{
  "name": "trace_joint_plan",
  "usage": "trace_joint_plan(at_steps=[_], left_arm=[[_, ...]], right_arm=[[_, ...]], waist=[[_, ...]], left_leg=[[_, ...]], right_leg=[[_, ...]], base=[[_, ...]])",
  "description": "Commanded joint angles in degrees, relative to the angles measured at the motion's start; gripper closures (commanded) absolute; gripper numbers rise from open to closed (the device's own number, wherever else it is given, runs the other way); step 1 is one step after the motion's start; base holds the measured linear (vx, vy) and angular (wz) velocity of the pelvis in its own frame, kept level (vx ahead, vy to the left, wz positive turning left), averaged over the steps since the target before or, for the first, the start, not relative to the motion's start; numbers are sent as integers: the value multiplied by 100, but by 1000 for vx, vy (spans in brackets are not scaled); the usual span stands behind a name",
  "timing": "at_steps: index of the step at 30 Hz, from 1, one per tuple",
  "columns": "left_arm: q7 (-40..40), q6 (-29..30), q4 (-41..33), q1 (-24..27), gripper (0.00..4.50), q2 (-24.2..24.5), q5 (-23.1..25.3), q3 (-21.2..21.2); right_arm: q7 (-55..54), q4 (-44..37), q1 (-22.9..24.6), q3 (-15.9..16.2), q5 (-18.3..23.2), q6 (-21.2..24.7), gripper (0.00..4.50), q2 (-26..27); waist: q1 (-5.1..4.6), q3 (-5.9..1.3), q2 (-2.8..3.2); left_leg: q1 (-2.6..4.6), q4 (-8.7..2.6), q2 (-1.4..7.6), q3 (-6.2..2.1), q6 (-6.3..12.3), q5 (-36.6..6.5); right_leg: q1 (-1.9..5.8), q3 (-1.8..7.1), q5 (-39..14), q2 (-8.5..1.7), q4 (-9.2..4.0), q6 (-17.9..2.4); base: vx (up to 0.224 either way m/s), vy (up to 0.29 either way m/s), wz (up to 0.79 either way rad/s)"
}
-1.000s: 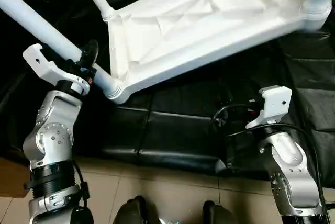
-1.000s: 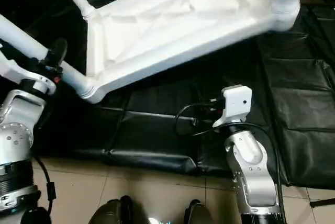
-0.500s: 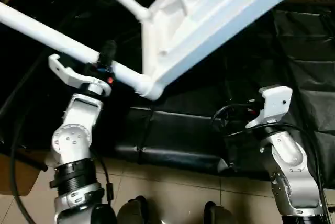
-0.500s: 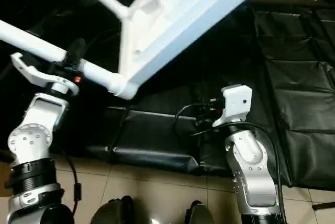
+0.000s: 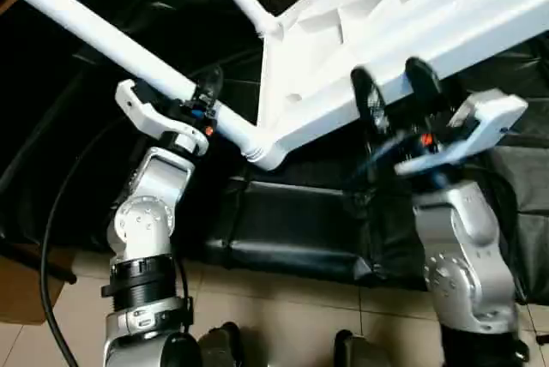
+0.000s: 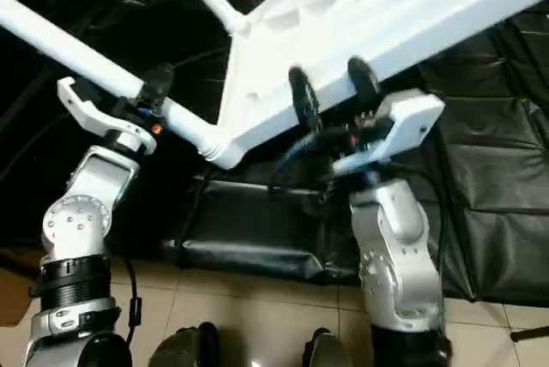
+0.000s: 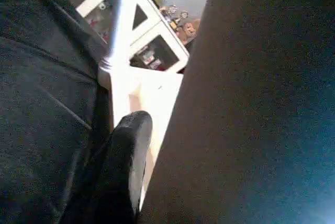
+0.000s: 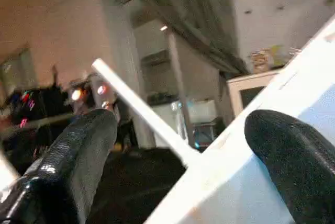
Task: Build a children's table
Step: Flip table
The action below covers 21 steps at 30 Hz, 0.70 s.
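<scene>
White plastic table top (image 5: pixel 403 24) tilts across the upper right, two legs (image 5: pixel 103 37) reaching toward the upper left. Two grippers: left gripper (image 5: pixel 199 103) clamped on the nearer leg at centre left, right gripper (image 5: pixel 388 93) spread wide just under the top's edge.

Both forearms are silver cast metal with round bolted joint housings and ribbed black collars, each topped by a white angular wrist bracket with a small orange-red light, black cables looping alongside, and a left end effector (image 5: pixel 204 93) and right end effector (image 5: pixel 395 93) of glossy black rounded fingers
</scene>
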Motion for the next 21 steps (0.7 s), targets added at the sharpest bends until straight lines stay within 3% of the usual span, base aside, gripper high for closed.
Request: trace_joint_plan(at_steps=[1, 4, 6, 14, 21], left_arm=[[17, 116, 91, 8, 232, -167, -376, 98], [109, 82, 92, 31, 232, -183, -397, 124], [124, 79, 99, 35, 232, -184, -392, 120], [175, 38, 172, 10, 232, -199, -336, 130], [319, -121, 307, -66, 232, -221, -270, 197]], right_arm=[[-293, 70, -7, -333, 184, 142, 0, 10], [-265, -46, 82, -345, 607, 309, 0, 120], [-262, -108, 138, -321, 674, 350, 0, 150], [-605, -412, 372, -234, 432, 385, 0, 354], [-820, -736, 558, -210, 374, 382, 0, 421]], waist=[[-28, -519, -85], [-29, -503, -88], [-28, -504, -85], [-27, -484, -63], [-33, -462, -68]], left_leg=[[229, -337, -52, 7, 367, -1361], [213, -350, -57, -1, 298, -1432], [213, -355, -58, -4, 283, -1448], [218, -385, -58, -14, 107, -1586], [211, -415, -71, -21, -28, -1829]], right_leg=[[250, -31, -1147, 105, -344, -851], [249, -31, -1186, 107, -357, -689], [246, -31, -1194, 112, -359, -645], [219, -25, -1295, 114, -374, -532], [197, -22, -1570, 116, -415, -310]], base=[[0, 0, 0], [0, 0, 0], [0, 0, 0], [0, 0, 0], [0, 0, 0]])
